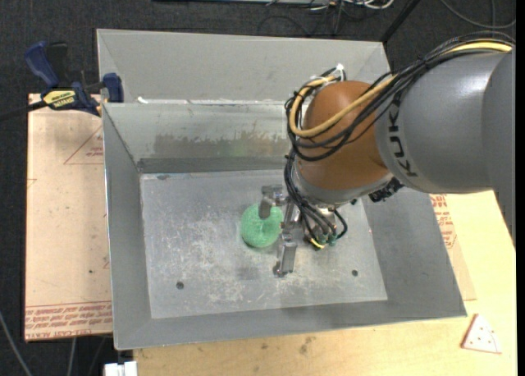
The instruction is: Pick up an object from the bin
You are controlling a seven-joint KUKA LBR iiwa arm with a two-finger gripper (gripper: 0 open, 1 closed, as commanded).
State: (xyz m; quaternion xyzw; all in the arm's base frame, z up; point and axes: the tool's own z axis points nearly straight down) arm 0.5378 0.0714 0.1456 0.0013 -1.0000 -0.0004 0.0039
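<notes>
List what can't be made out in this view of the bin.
1. Round green object: the hand covers its right edge, and it is too small to tell what kind of thing it is.
2. Whether the hand grips or merely touches that object: the contact is not visible.
3. Grey metal bin: the orange wrist cover and grey arm hide its right rear floor.

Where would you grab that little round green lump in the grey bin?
Across its widest middle, coming straight down from above. The round green lump lies alone on the flat floor of the grey metal bin, clear of the walls, which likely leaves room on either side. The open gripper hangs right beside it.
</notes>
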